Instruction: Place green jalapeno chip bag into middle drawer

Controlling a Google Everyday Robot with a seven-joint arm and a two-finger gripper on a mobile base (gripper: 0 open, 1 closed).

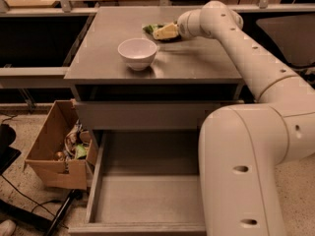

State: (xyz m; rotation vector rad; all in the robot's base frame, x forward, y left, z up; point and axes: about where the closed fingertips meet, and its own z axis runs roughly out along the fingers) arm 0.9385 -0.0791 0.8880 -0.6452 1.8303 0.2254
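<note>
The green jalapeno chip bag (151, 29) lies flat at the back of the grey cabinet top (197, 63), behind the white bowl (138, 53). My gripper (165, 32) is right at the bag's right side, low over it and covering most of it, so only a green edge shows. The middle drawer (147, 200) is pulled out wide at the bottom front, a grey tray with nothing in it. My white arm (246, 151) covers its right part.
The drawer above (142, 115) is closed. An open cardboard box (51, 154) with clutter stands on the floor left of the open drawer. A dark chair base (19, 210) and cable lie at the lower left. Shelving runs behind the cabinet.
</note>
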